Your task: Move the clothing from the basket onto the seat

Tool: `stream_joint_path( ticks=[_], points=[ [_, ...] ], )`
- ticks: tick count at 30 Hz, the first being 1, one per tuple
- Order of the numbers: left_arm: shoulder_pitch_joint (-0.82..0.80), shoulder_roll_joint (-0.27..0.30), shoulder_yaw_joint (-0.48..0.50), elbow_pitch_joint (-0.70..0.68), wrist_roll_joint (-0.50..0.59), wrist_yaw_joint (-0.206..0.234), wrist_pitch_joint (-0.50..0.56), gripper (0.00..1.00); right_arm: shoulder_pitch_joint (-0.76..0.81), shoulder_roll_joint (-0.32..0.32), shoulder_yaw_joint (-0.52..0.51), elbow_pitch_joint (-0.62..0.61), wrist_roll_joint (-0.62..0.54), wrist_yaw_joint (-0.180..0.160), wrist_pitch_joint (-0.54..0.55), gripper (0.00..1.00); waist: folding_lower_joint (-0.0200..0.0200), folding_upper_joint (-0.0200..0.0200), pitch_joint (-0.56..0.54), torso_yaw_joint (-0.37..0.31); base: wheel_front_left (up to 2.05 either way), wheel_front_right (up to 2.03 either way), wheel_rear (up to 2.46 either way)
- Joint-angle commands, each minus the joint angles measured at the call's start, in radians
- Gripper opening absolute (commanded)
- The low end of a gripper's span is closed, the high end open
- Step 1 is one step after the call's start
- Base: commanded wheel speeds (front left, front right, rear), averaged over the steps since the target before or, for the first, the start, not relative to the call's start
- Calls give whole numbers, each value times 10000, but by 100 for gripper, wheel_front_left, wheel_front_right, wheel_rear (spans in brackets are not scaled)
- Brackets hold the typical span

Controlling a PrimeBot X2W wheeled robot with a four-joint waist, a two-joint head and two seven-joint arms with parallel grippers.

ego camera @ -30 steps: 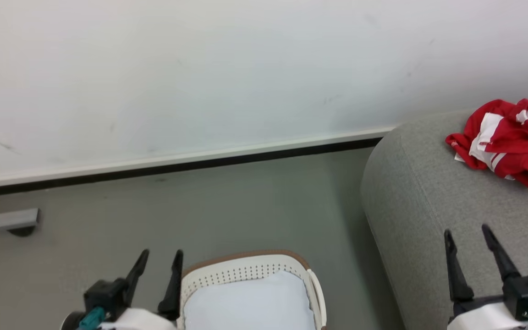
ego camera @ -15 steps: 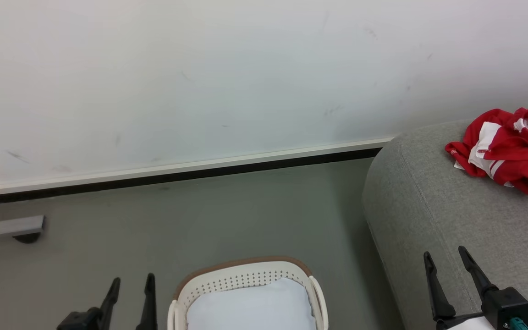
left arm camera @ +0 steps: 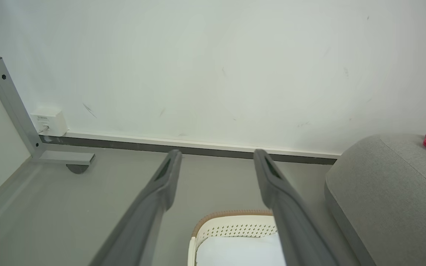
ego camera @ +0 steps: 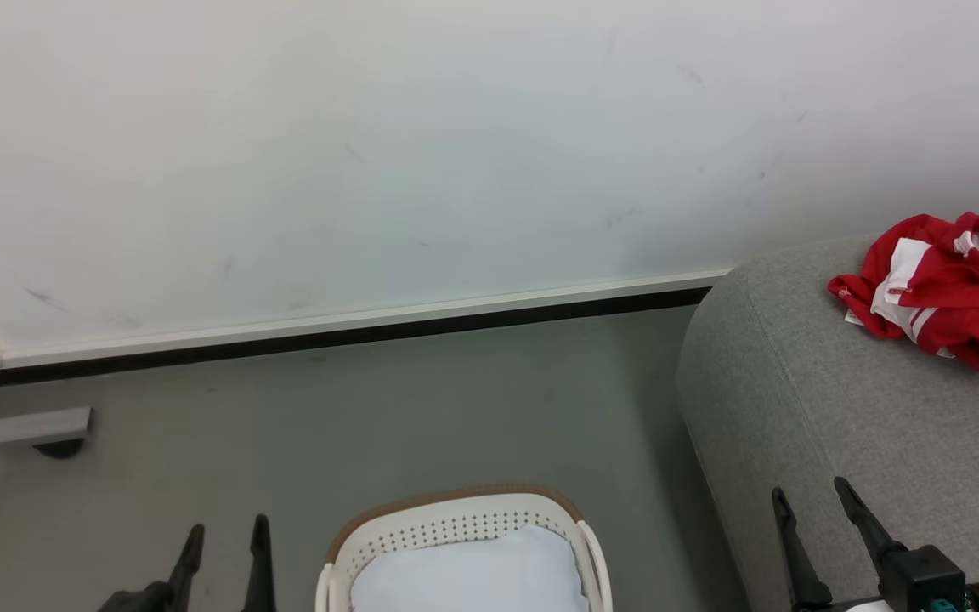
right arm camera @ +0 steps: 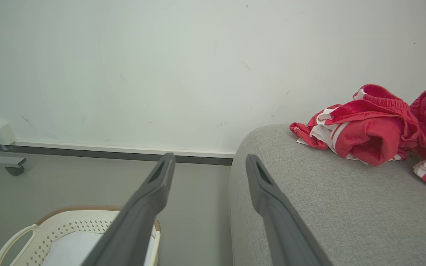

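Observation:
The red clothing [ego camera: 944,287] with white stripes lies crumpled on the grey seat [ego camera: 863,425] at the right, and the right wrist view brings the clothing [right arm camera: 364,125] and the seat [right arm camera: 309,207] closer. On the floor at the bottom middle stands the cream basket [ego camera: 455,523] with a brown rim, a plain pale cloth [ego camera: 468,574] inside it. Left of the basket, low in the head view, my left gripper [ego camera: 224,537] stands open and empty. Over the seat's front edge my right gripper [ego camera: 806,500] is open too, well short of the clothing. Both wrist views show spread bare fingers [left arm camera: 165,181] [right arm camera: 159,181].
A white wall with a dark skirting strip [ego camera: 353,331] runs behind grey floor [ego camera: 370,416]. A grey metal frame foot [ego camera: 26,427] and a white socket box [left arm camera: 48,123] sit at the far left. In the left wrist view the basket [left arm camera: 231,225] lies just below the fingers.
The head view has tilted up, so everything sits lower in the frame. Both grippers have dropped toward the bottom edge. The clothing stays where it lay on the seat.

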Motion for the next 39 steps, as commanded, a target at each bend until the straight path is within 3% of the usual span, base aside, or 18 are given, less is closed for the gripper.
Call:
stream_joint_path(
  ticks=[1, 21, 39],
  points=[
    [85, -38, 79, 40, 115, -68, -6, 100, 99, -16, -1, 55, 85, -27, 9, 100, 1, -1, -20, 7, 0, 0, 0],
    [-96, -198, 384, 338, 529, -305, -6, 100, 167, -14, -80, 175, 205, -27, 9, 100, 1, -1, -184, 410, 0, 0, 0],
    [-65, -207, 184, 517, 249, -431, -6, 100, 176, -14, -91, 363, 219, -27, 9, 100, 1, -1, -201, 523, 0, 0, 0]
  ],
)
